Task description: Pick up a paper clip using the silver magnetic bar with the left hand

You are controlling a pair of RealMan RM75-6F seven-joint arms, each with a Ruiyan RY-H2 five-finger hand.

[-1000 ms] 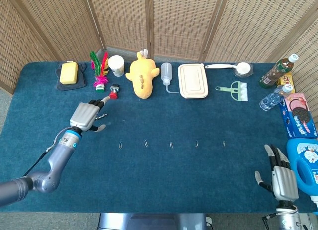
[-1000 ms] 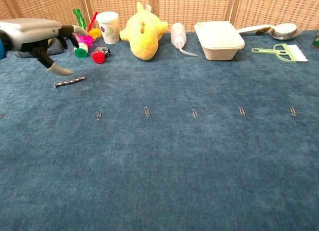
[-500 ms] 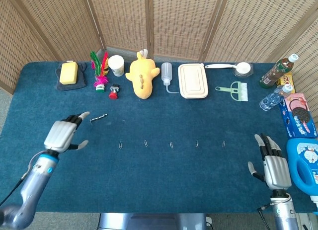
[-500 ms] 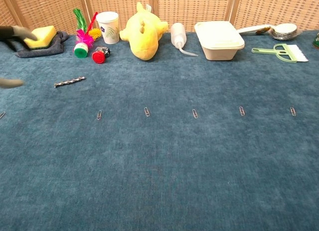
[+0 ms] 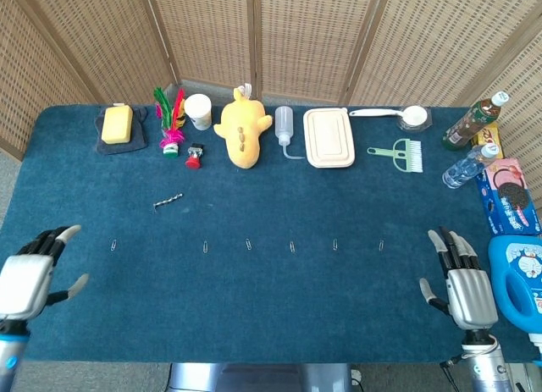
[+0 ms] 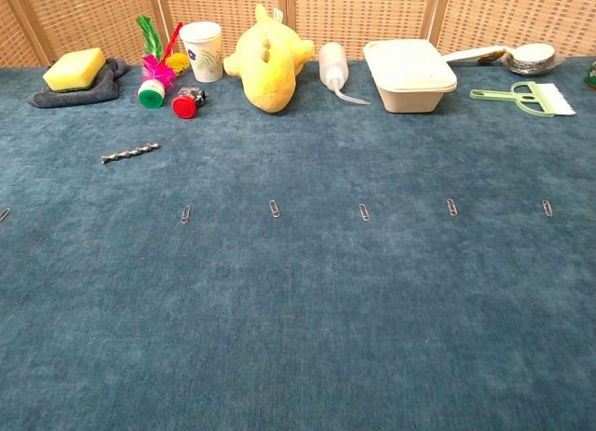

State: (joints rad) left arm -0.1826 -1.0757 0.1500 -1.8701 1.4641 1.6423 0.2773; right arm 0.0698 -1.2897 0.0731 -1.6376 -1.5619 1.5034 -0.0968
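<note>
The short silver twisted magnetic bar (image 5: 168,201) (image 6: 130,153) is seen lying flat and slightly slanted on the blue carpeted table top (image 5: 271,299), touched by nothing. In front of it, a row of small silver wire paper clips is laid across the cloth; the nearest paper clip (image 5: 205,246) (image 6: 185,214) lies to the right of the bar and nearer the front edge, and another clip (image 5: 113,245) is found further left.

The left hand (image 5: 30,273) is held at the near left corner, well apart from the bar, with its fingers spread and nothing grasped. The right hand (image 5: 461,278) is held at the near right edge, fingers extended and apart, likewise empty, just beside a blue cartoon-printed plastic jug (image 5: 521,278).

Along the far edge are set a yellow sponge on a grey cloth (image 5: 118,124) (image 6: 74,69), a white paper cup (image 5: 198,111) (image 6: 202,49), a yellow plush toy (image 5: 241,128) (image 6: 268,57), a white lidded container (image 5: 329,138) (image 6: 408,74) and a green plastic brush (image 5: 398,154) (image 6: 526,97).
</note>
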